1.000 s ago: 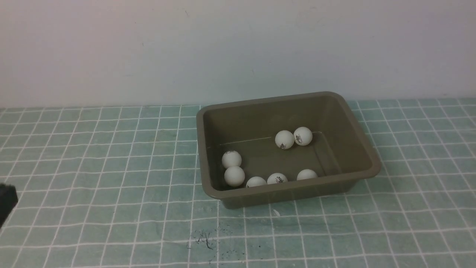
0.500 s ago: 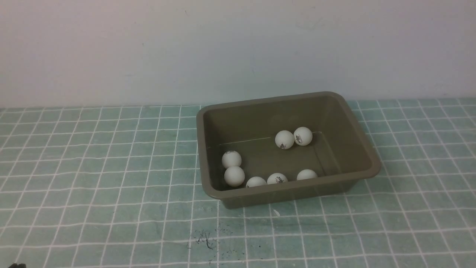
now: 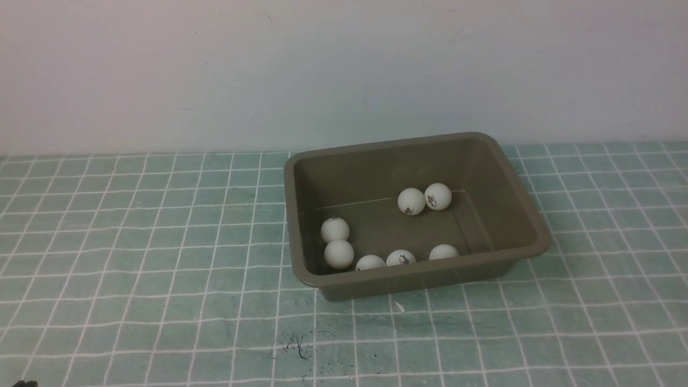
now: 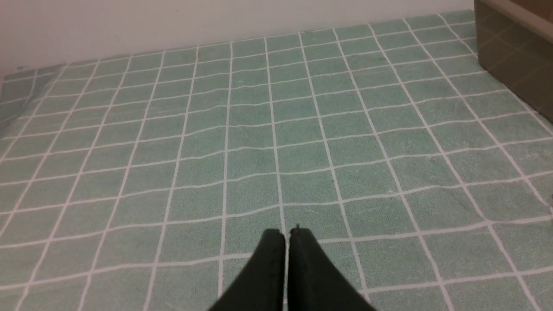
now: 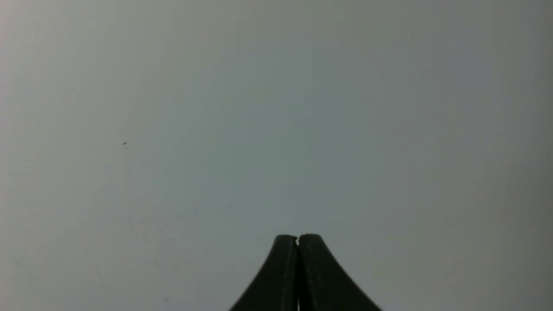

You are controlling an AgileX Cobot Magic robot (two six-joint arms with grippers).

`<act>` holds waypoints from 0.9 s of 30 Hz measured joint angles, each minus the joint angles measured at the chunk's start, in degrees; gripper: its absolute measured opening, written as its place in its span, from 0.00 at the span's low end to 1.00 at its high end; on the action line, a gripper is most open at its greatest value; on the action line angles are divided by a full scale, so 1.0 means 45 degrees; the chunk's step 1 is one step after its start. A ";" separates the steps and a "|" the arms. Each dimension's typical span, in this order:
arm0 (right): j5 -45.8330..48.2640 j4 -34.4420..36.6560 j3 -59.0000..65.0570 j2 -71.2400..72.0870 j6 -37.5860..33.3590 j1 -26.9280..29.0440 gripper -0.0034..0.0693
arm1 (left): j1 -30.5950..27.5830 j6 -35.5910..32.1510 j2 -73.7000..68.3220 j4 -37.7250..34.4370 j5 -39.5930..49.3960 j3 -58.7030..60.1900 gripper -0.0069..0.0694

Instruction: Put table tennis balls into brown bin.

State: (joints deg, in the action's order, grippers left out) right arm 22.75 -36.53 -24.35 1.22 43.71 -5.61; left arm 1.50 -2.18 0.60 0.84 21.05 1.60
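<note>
The brown bin (image 3: 516, 177) stands right of centre on the green checked cloth. Several white table tennis balls lie inside it: a touching pair (image 3: 411, 201) near the back, two (image 3: 338, 253) against its left wall, others (image 3: 400, 258) along the near wall, partly hidden by the rim. A corner of the bin's outer wall (image 4: 514, 65) shows in the left wrist view. My left gripper (image 4: 287, 233) is shut and empty above bare cloth, well left of the bin. My right gripper (image 5: 297, 237) is shut and empty, facing only a plain grey-white wall.
The green cloth with white grid lines (image 3: 134, 242) covers the table up to a pale wall (image 3: 215, 70) at the back. Dark scuff marks (image 3: 293, 344) sit on the cloth in front of the bin. A small black bit (image 3: 21, 384) shows at the front view's bottom left corner.
The black part of my left arm at the front view's left edge has dropped out of sight, leaving a sliver at the bottom corner. Bin and balls have not moved.
</note>
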 joint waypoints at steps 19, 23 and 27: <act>-0.0670 0.6727 0.0946 0.0000 -0.6688 0.0000 0.03 | 0.0000 0.0042 0.0000 0.0000 0.0006 0.0000 0.08; -0.0686 0.8117 0.1456 0.0000 -0.8521 0.0000 0.03 | 0.0000 0.0042 0.0000 0.0000 0.0006 0.0000 0.08; -0.0590 0.8117 0.2457 0.0000 -0.9086 0.0080 0.03 | 0.0000 0.0042 0.0000 0.0000 0.0016 0.0000 0.08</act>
State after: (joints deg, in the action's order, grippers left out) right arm 20.10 0.00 -13.30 1.22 2.82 -5.25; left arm 1.50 -1.99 0.60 0.84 21.12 1.60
